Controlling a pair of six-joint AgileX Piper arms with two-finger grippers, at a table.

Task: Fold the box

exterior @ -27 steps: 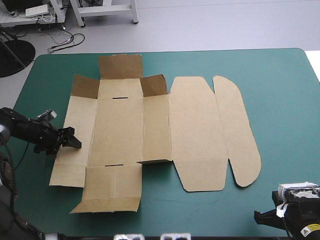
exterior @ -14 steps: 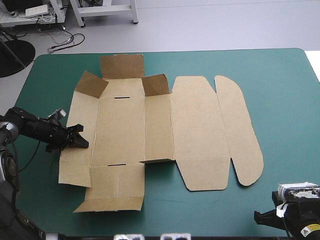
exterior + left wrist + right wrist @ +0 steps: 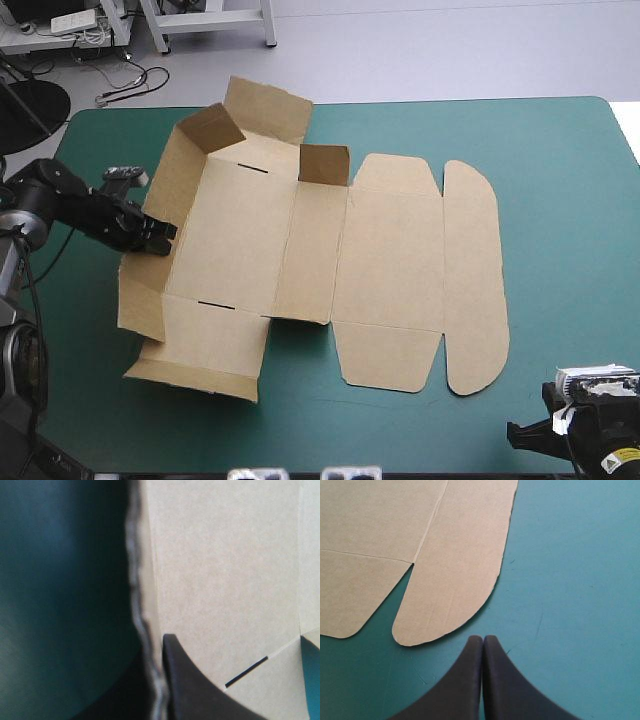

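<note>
The brown box lies unfolded across the middle of the teal-green table. Its left side panel is tilted up off the cover, and the far flaps stand raised. My left gripper is shut on the edge of that left panel. In the left wrist view the board's edge runs between the fingers of the left gripper, and the box floor lies beyond. My right gripper sits near the table's front right corner. It shows shut and holding nothing in the right wrist view, just short of the rounded lid flap.
The lid panels lie flat on the right half of the sheet. Bare teal-green cover stretches along the right side of the table, and more along the front edge.
The left gripper has shut on the left side panel and lifted it toward the far side. The whole sheet has swung; the far flaps stand higher. The right arm stayed still.
</note>
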